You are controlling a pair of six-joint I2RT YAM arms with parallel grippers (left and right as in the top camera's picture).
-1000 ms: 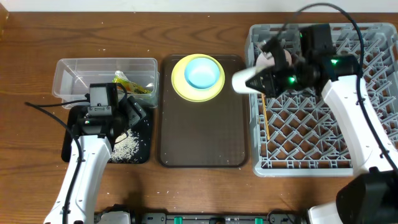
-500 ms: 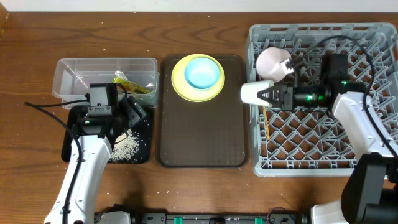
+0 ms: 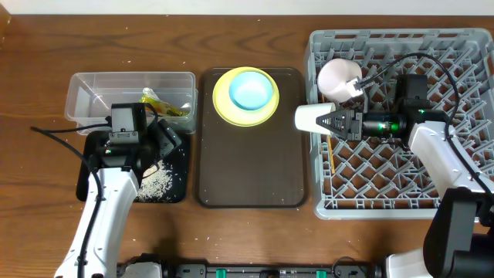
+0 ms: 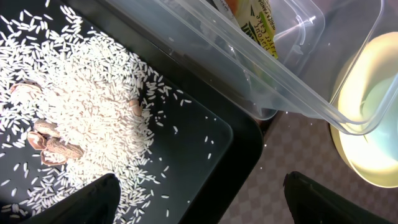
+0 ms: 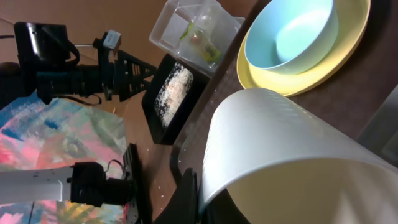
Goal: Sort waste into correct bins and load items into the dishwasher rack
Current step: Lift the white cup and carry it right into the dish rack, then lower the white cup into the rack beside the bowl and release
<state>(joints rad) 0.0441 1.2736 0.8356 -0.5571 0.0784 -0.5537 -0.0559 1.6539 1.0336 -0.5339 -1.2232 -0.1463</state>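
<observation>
Now | right gripper clamped on small white cylindrical cup, smooth, tipped sideways | left gripper spread wide over glossy black rectangular tray

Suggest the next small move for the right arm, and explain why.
Probably shift the white cup inward over the rack before lowering it: the right fingers hold it sideways at the rack's left edge, beside the white bowl.

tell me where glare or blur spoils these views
Left wrist: the yellow plate is washed out beside the clear tub, whose rim glints; the rice is sharp. Right wrist: the white cup looms close and soft, while the light blue bowl is crisp. Overhead: evenly lit and sharp.
</observation>
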